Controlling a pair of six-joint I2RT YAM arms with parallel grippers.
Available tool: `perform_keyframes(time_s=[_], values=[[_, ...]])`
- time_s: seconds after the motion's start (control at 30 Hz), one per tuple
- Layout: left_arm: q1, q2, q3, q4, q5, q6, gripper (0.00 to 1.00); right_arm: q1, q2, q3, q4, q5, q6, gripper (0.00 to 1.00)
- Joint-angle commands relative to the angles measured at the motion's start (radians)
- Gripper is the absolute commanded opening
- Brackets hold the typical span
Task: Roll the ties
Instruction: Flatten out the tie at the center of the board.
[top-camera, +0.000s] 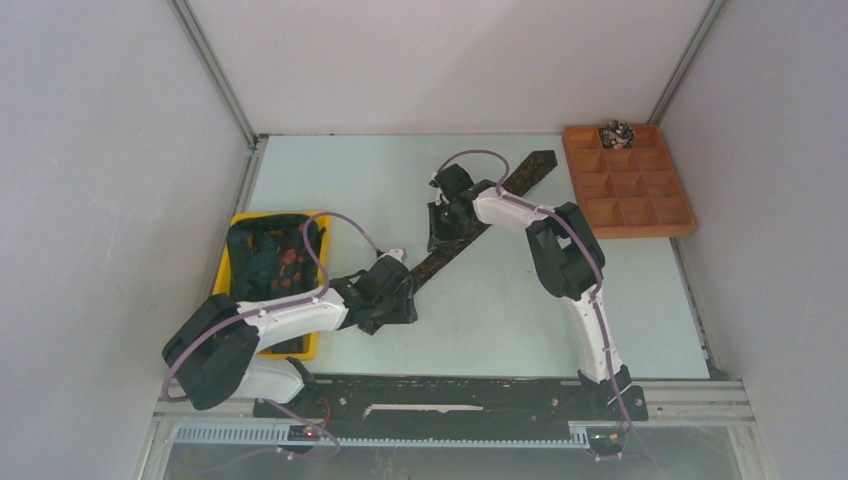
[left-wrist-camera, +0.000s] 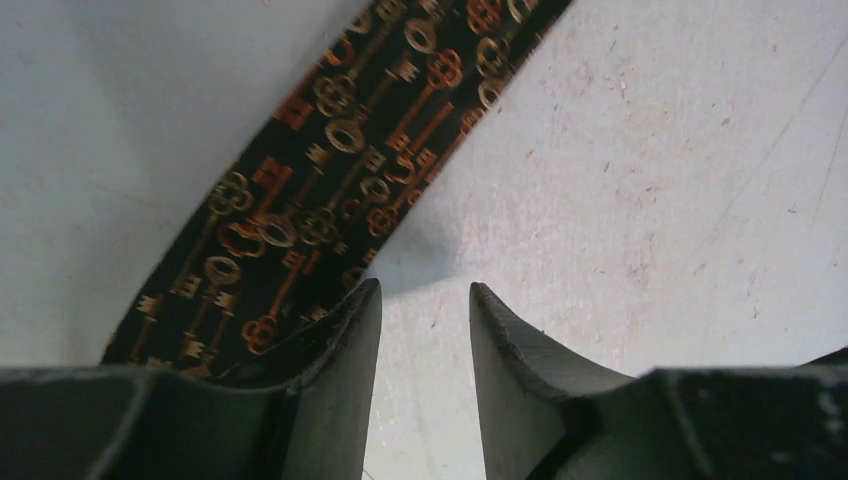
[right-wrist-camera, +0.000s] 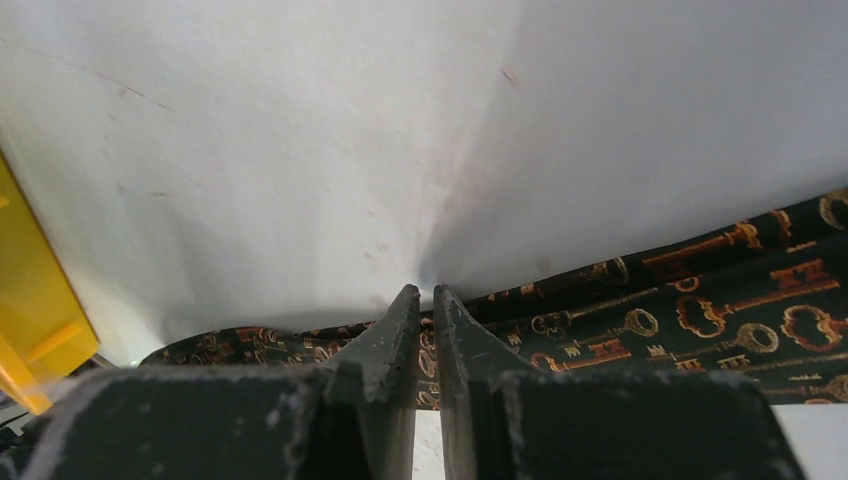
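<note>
A dark tie (top-camera: 525, 172) with orange-brown key patterns lies flat and diagonal across the table, from the far right toward the near left. My left gripper (top-camera: 385, 305) is open at the tie's near end; in the left wrist view the gripper (left-wrist-camera: 425, 290) has bare table between its fingers and the tie (left-wrist-camera: 330, 190) beside and under its left finger. My right gripper (top-camera: 440, 238) is at the tie's middle. In the right wrist view the gripper (right-wrist-camera: 426, 292) is almost fully closed, tips down over the tie (right-wrist-camera: 720, 290). A rolled tie (top-camera: 617, 133) sits in a tray compartment.
A brown compartment tray (top-camera: 640, 205) stands at the far right. A yellow bin (top-camera: 228, 270) at the left holds more dark ties (top-camera: 265, 255); its corner shows in the right wrist view (right-wrist-camera: 30, 310). White walls enclose the table.
</note>
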Motion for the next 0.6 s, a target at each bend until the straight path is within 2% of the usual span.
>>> perform_keyframes(time_s=[0.0,0.23,0.4,0.57], values=[[-0.004,0.037,-0.007,-0.009,-0.083,0.039,0.44,-0.013,-0.056,-0.112,-0.031,0.102,-0.013,0.14],[-0.007,0.010,-0.006,-0.030,-0.075,0.037,0.42,-0.004,-0.103,-0.113,0.006,0.105,-0.001,0.13],[-0.027,-0.121,0.019,-0.099,-0.044,0.017,0.45,0.028,-0.143,-0.030,-0.021,0.129,-0.030,0.14],[-0.011,-0.239,0.096,-0.240,-0.114,0.030,0.51,0.049,-0.246,-0.075,-0.016,0.191,-0.030,0.15]])
